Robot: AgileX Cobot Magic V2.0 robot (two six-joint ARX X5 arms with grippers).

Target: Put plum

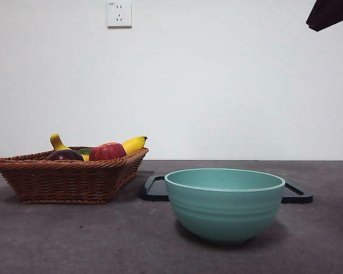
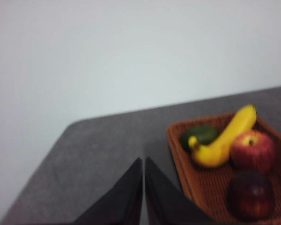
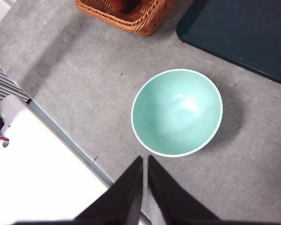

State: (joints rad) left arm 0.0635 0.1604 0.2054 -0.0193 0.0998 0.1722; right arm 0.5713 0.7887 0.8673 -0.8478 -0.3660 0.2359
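The plum (image 2: 251, 195) lies in the wicker basket (image 2: 201, 187) beside the apple (image 2: 253, 151). The left claw (image 2: 144, 161) and the right claw (image 3: 145, 159) are both pressed together, holding nothing

Even, diffuse lighting is seen in all views; no glare is noted. In the front view, soft shadows are cast under the bowl (image 1: 224, 202) and basket (image 1: 68, 178). The left wrist view is blurred throughout, the plum (image 2: 251, 195) rendered dim. The right wrist view is sharp; a faint highlight is noted inside the bowl.
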